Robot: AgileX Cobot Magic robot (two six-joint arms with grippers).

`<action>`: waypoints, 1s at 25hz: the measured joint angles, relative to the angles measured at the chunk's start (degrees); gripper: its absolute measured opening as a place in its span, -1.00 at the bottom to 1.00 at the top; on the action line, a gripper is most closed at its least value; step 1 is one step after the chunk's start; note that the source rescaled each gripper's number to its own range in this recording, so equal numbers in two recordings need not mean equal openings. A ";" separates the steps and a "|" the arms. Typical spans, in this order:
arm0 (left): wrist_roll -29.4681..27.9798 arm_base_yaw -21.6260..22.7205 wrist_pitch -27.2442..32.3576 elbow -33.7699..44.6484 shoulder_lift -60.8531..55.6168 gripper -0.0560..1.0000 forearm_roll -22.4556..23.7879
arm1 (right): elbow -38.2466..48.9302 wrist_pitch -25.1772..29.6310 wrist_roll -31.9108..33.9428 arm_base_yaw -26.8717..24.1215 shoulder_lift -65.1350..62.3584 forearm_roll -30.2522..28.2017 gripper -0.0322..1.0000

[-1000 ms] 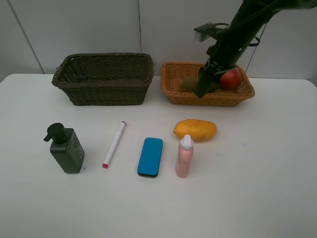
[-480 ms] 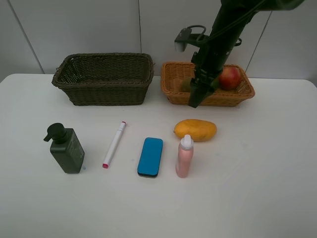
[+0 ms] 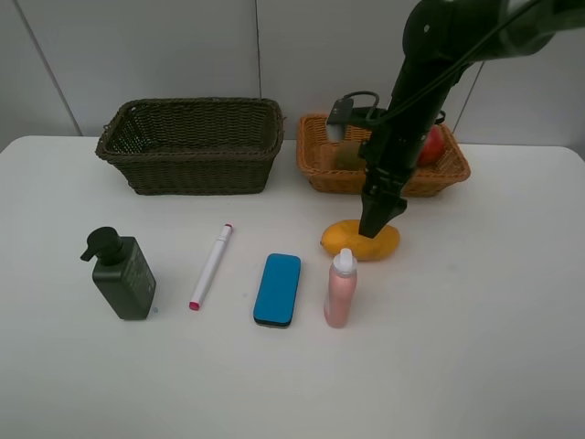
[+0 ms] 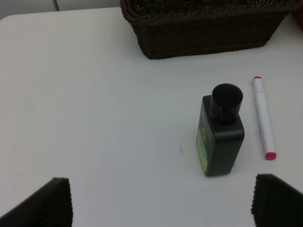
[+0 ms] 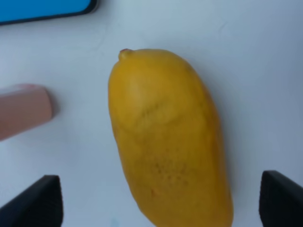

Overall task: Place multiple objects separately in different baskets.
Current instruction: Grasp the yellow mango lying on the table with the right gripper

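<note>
My right gripper (image 3: 376, 223) hangs open just above the yellow mango (image 3: 389, 242) on the white table. In the right wrist view the mango (image 5: 168, 137) lies between the two fingertips (image 5: 34, 202), untouched. A pink spray bottle (image 3: 340, 291), blue eraser (image 3: 277, 289), pink-capped marker (image 3: 211, 266) and dark green pump bottle (image 3: 122, 274) stand in a row. The orange-tan basket (image 3: 315, 157) holds a red pomegranate (image 3: 431, 146) and a greenish fruit (image 3: 347, 157). The dark olive basket (image 3: 192, 144) looks empty. My left gripper (image 4: 165, 208) is open, short of the pump bottle (image 4: 220, 130).
In the left wrist view the marker (image 4: 263, 117) lies beside the pump bottle, with the dark basket (image 4: 203, 28) beyond them. The spray bottle (image 5: 23, 111) and eraser (image 5: 42, 9) sit close to the mango. White table runs wide in front and to the right.
My right arm has left the orange-tan basket and come down and forward onto the mango, jaws still open. The objects on the table have not moved.
</note>
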 joint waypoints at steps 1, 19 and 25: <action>0.00 0.00 0.00 0.00 0.00 1.00 0.00 | 0.27 -0.26 0.00 0.00 0.00 0.05 0.99; 0.00 0.00 0.00 0.00 0.00 1.00 0.00 | 0.67 -3.46 -0.13 0.00 0.00 1.37 0.99; 0.00 0.00 0.00 0.00 0.00 1.00 0.00 | 5.08 -7.34 -0.13 0.00 0.05 1.44 0.99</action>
